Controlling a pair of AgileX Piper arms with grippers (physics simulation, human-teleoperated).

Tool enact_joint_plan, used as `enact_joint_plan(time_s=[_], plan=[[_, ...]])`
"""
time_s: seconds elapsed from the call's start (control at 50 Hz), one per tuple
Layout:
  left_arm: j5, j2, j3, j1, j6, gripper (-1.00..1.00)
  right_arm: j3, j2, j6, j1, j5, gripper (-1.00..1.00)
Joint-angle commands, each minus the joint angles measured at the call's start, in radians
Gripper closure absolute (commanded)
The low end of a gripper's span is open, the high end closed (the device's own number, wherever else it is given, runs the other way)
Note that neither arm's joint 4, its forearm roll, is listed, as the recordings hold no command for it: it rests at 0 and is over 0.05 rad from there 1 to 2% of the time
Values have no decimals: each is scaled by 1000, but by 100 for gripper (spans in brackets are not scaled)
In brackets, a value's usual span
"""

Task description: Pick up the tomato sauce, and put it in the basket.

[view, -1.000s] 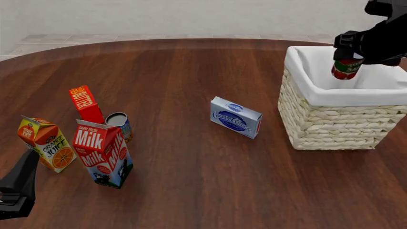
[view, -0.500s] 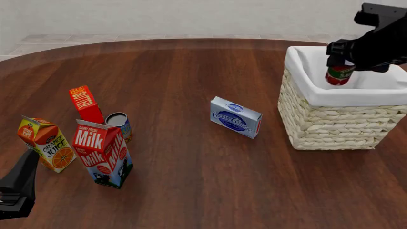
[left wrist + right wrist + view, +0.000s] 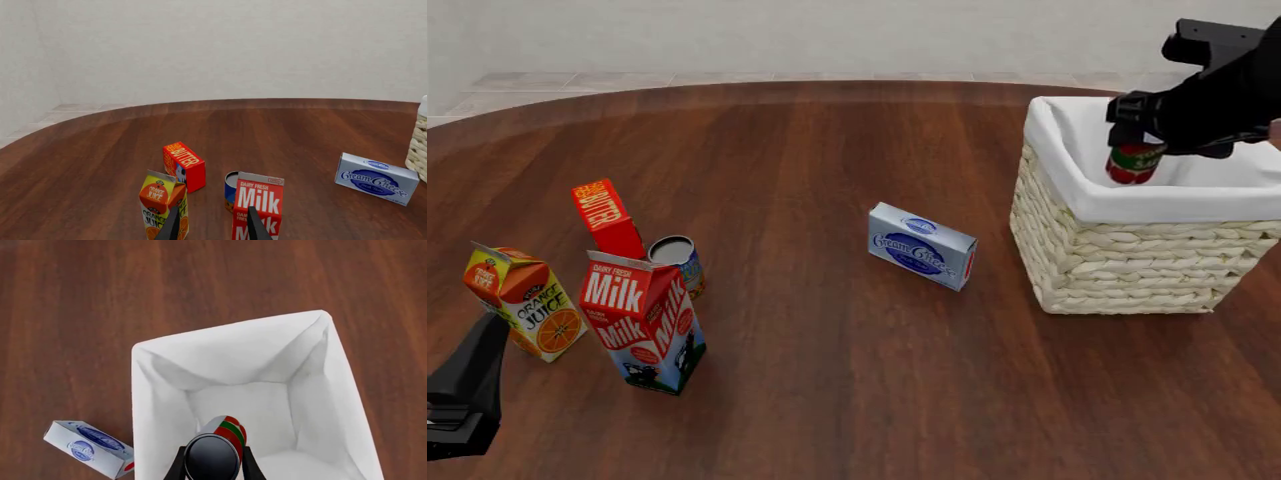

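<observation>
The black right gripper (image 3: 1136, 143) reaches in from the upper right and hangs over the open mouth of the large square wicker basket with its white cloth lining (image 3: 1121, 205), its two fingers clamped on either side of the small red-labelled tomato sauce can with a green band and grey top (image 3: 1132, 162). The can hangs directly below the gripper, its lower part already dipped below the basket's rim on the near-left side of the opening; in the right wrist view the can's grey top (image 3: 211, 458) sits between the fingers with the white-lined basket floor (image 3: 247, 410) beneath it. Left of this gripper and lower on the table lies a blue and white cream cheese box (image 3: 922, 245), just beside the basket but apart from it. The left gripper (image 3: 465, 400) rests low at the near left edge, its fingers (image 3: 170, 227) parted with nothing between them, pointing towards a red milk carton (image 3: 643, 321), an orange juice carton (image 3: 525, 301), a red butter box (image 3: 607, 218) and a blue-labelled can (image 3: 677, 262) clustered just ahead of it. Everything stands on a dark, round wooden table (image 3: 814, 140), with a pale tiled floor (image 3: 547, 85) and a plain off-white wall (image 3: 761, 35) behind it.
</observation>
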Motion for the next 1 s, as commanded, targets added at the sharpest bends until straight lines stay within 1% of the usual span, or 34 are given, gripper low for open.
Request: enact_joint_plan(time_s=[0.02, 0.66, 0.84, 0.86, 1.0], plan=[[0, 0, 0, 0, 0, -100, -1, 16, 21, -5, -14, 100], [0, 0, 0, 0, 0, -100, -7, 55, 24, -23, -38, 100], [0, 0, 0, 0, 0, -100, -18, 58, 14, -31, -43, 100], [0, 0, 0, 0, 0, -100, -18, 59, 12, -33, -41, -100], [0, 0, 0, 0, 0, -100, -20, 60, 5, -42, -44, -100]])
